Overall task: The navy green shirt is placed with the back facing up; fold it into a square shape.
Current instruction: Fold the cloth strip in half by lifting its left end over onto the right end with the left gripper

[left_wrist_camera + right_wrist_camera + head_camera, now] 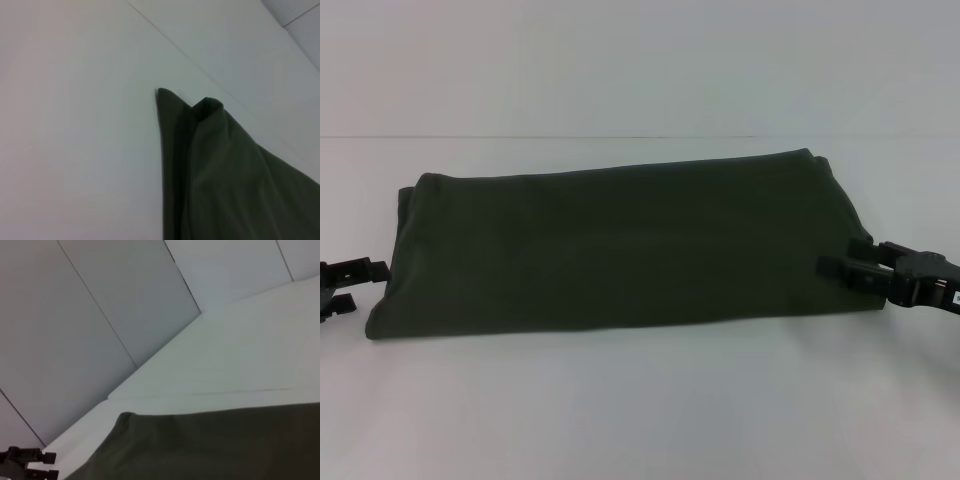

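The navy green shirt [620, 245] is lying across the middle of the white counter [640, 410] as a long horizontal band, plain side showing, no lettering visible, sleeves not visible, so the lengthwise folding is looking done already. The band is still far wider than it is deep, so it is not a square yet; judging from that, at least one more fold across the long axis is remaining, bringing one end over toward the other. The left tool [345, 285] is sitting low at the robot's left end of the band, just beside the near corner, fingers parted with a gap showing and no cloth seen between them, so it is reading as partly open and not gripping. The right tool [840, 262] is sitting at the opposite end, its fingers overlapping the shirt's edge in view but wide open; no cloth is pinched there. The left wrist view is showing the shirt's end [210, 165] with stacked layers and a small raised fold at the corner, lying on the counter. The right wrist view is showing the shirt's flat top surface [210, 445] running away, with the other arm's tool [27, 462] far off at the far end. Edges are looking fairly even, far edge slightly slanted, so the final fold is probably needing some alignment care.
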Available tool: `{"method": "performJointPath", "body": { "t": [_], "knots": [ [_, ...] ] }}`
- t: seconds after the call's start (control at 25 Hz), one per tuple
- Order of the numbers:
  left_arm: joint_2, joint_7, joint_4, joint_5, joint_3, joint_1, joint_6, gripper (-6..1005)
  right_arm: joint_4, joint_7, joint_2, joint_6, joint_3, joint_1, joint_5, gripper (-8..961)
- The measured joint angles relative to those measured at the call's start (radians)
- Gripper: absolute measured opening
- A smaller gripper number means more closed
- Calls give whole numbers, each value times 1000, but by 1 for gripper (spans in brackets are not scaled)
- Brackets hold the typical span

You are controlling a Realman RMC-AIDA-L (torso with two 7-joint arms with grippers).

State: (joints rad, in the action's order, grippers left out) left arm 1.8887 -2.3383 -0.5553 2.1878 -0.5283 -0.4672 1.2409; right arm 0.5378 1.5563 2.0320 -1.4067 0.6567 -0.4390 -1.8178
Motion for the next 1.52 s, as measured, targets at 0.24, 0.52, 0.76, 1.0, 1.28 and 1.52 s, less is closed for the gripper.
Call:
{"method": "performJointPath", "body": {
  "t": [0.24, 0.52, 0.76, 1.0, 1.28, 1.52],
  "knots": [
    [-9, -36, 11, 75, -9, -35, -8, 840, -10, -12, 2, 14, 2, -9, -14, 935],
    [-9, -61, 19, 94, -32, -49, 3, 838, -10, -12, 2, 16, 2, -14, -14, 935],
    [-8, -68, 32, 94, -49, -60, 18, 836, -10, -12, 2, 17, 1, -18, -16, 934],
    [-3, -68, 38, 95, -50, -70, 39, 834, -12, -12, 4, 17, 1, -21, -24, 933],
    [0, -69, 37, 96, -55, -71, 35, 767, -13, -9, 5, 16, 1, -22, -25, 931],
    [1, -61, 32, 108, -71, -69, 30, 598, -16, -6, 5, 15, 1, -22, -31, 930]
  ]
}}
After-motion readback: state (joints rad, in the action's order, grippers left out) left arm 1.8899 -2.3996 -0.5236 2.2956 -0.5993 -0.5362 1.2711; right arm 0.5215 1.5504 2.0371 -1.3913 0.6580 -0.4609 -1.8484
